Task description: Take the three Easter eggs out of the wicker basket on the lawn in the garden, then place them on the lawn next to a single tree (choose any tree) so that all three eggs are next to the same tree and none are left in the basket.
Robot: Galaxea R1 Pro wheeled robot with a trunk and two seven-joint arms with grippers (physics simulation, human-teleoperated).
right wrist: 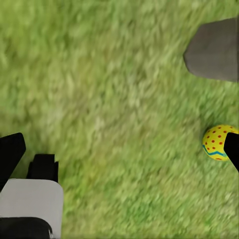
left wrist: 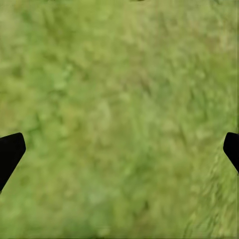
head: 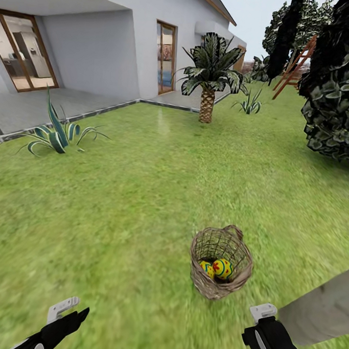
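The right gripper (right wrist: 119,149) stands with its jaws spread wide over bare grass, holding nothing; in the head view it sits at about 5 o'clock (head: 271,335). The left gripper (left wrist: 119,149), at about 7 o'clock in the head view (head: 64,319), is likewise spread wide and empty above the lawn (head: 117,202).

The wicker basket (head: 220,269) is brown, open-weave, wider at the rim, with a small loop handle on its far edge. It stands on the grass just ahead of the right gripper, tilted so its mouth faces up and toward the camera. Two yellow eggs (head: 218,269) lie touching in its bottom, marked in red and blue. Their long axes cannot be made out.

A third egg (right wrist: 219,142), yellow with red dots and a blue zigzag, lies on the grass beside the right fingertip (right wrist: 232,149) in the right wrist view.

A palm (head: 209,79) stands at 12 o'clock, a dark tree (head: 337,91) at 2 o'clock.
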